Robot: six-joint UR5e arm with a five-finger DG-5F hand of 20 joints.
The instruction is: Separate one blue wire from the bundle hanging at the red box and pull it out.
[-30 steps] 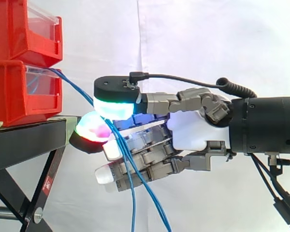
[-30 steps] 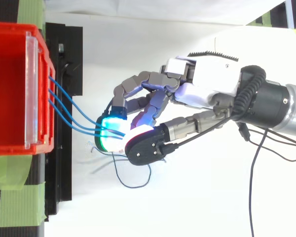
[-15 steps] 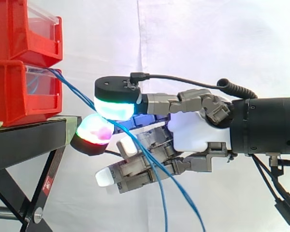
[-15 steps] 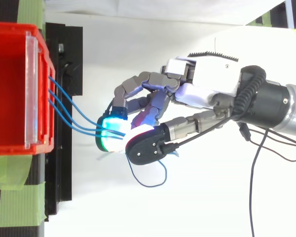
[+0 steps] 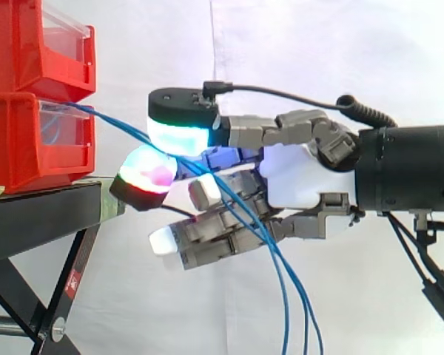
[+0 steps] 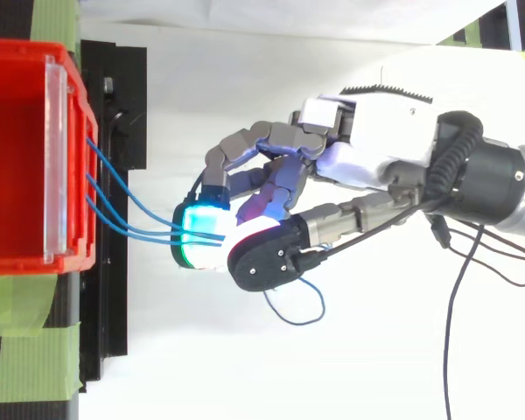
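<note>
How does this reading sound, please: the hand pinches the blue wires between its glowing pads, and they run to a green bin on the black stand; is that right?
Not quite: the bin is red, not green. In the side view the hand pinches the blue wires between its glowing pads, and they run to the red bin on the black stand.

A few blue wires [image 5: 115, 124] from the lower red bin [image 5: 29, 144] into the curled glowing fingers [image 5: 176, 134] of the hand [image 5: 300, 181], slack ends below.

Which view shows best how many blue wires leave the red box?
The top view: three blue wires fan out apart from the red box to the hand. In the side view they overlap near the box.
</note>
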